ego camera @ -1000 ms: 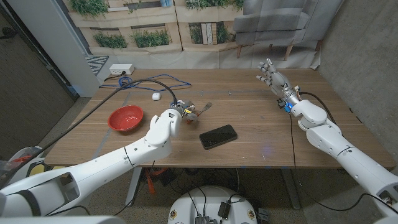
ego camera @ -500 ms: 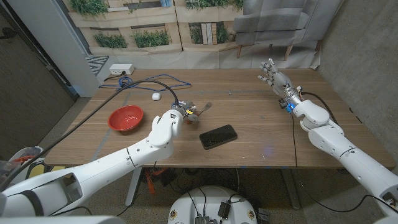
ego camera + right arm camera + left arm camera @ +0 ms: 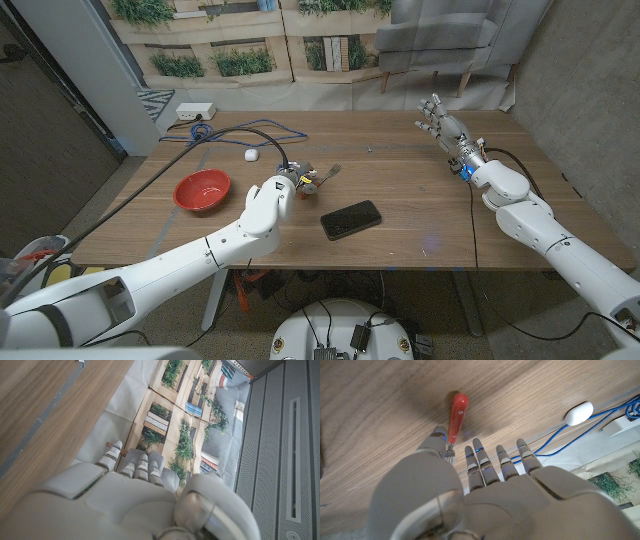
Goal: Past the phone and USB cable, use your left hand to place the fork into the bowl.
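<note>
Where the left hand (image 3: 470,495) reaches, the fork (image 3: 455,417) lies at its fingertips.

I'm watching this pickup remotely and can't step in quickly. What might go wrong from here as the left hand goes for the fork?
1. The left hand hovers over the fork without gripping it; the fork lies flat on the table, so fingers may slide off.
2. The phone lies close beside the hand and might get nudged.
3. The bowl sits in front of the blue cable, which a swinging arm may snag.

The right hand (image 3: 125,500) — fingers (image 3: 142,462) held together — reaches past the wooden table (image 3: 45,405) edge toward a printed backdrop (image 3: 190,415).
</note>
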Robot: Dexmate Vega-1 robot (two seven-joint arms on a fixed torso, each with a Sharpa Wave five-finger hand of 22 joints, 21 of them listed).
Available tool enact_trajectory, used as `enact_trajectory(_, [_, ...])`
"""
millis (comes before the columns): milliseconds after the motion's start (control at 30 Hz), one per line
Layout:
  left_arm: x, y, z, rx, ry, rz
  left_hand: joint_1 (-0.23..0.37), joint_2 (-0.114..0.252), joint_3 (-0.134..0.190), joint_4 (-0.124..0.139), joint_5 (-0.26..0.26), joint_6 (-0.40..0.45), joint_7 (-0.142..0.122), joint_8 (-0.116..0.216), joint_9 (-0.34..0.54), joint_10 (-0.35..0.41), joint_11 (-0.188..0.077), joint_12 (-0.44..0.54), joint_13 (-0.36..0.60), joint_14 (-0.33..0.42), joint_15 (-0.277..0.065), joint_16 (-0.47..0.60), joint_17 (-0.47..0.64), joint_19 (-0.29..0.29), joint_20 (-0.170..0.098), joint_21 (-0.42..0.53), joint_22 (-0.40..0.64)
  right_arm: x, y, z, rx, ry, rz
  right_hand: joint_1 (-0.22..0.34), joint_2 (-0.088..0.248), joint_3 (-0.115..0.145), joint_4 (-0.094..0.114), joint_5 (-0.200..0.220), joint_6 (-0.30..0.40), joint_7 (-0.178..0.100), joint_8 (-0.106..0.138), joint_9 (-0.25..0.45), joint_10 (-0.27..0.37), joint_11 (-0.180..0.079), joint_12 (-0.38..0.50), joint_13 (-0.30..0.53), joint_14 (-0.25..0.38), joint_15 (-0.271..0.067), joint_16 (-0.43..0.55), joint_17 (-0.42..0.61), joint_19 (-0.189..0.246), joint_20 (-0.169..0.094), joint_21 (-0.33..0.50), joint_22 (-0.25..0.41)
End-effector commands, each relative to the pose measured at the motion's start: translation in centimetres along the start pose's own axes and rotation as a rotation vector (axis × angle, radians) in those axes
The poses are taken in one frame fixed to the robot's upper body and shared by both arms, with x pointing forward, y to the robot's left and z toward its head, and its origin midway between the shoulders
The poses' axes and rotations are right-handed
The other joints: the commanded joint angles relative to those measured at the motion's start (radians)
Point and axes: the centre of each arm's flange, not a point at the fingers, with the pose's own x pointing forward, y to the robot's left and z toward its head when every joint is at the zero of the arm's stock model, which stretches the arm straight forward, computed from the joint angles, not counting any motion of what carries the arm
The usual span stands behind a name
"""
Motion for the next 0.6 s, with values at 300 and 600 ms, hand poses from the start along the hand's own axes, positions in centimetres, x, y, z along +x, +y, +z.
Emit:
enact_trajectory(300, [0.41,-0.86,0.56,0.019,-0.022,-0.028,-0.004,-0.018,-0.008,0.015,0.001,0.013,-0.005,0.003,0.002,0.014,-0.008,0.004,0.006,0.002,-0.006,0.001,0.0,0.0,-0.004,0.0,0.003,-0.02,0.1,-0.01,-0.006,0.006,0.007,0.001,0.006,0.006,0.001,-0.001,0.012,0.0,0.001,0.006,0.009,-0.004,-0.001,0.005,0.002,-0.02,0.0,0.001,-0.001,-0.002,-0.001,0.005])
enact_trajectory(600, [0.1,-1.1,0.51,0.019,-0.015,-0.032,-0.009,-0.021,-0.016,0.021,0.0,0.021,-0.004,0.004,0.002,0.018,-0.006,0.004,0.008,0.001,-0.004,0.0,0.001,-0.001,-0.001,0.0,0.003,-0.13,0.26,-0.01,-0.004,0.004,0.01,0.001,0.006,0.006,0.001,-0.001,0.012,-0.001,0.0,0.006,0.009,-0.006,-0.002,0.005,0.003,-0.02,0.001,0.001,-0.001,-0.002,-0.001,0.005])
